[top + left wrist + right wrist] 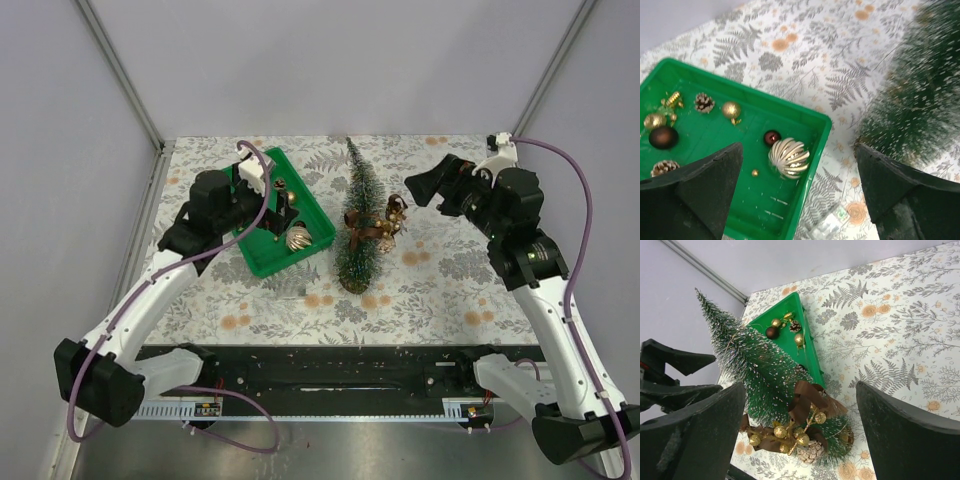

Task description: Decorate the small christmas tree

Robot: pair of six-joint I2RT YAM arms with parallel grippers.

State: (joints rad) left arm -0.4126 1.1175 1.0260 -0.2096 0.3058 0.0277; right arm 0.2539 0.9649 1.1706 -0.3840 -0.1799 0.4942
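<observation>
The small christmas tree [356,215] is at the table's middle, dark green with frosted bristles. It stands upright. A brown ribbon cluster with gold berries and a pinecone [378,228] hangs at its lower right side. The cluster [805,427] shows close up against the tree [752,362]. My right gripper [425,186] is open and empty just right of the tree. In its own view the right gripper [800,386] frames the cluster without touching it. My left gripper [281,208] is open over the green tray [262,255]. Below the left gripper [797,148] lies a ribbed champagne ball [789,157].
The tray [823,135] also holds a small dark red ball [772,137], a gold glitter ball [731,109], a brown ball [663,136], pinecones [704,102] and other gold pieces. A small clear box [832,226] lies on the floral cloth beside the tray. White walls enclose the table.
</observation>
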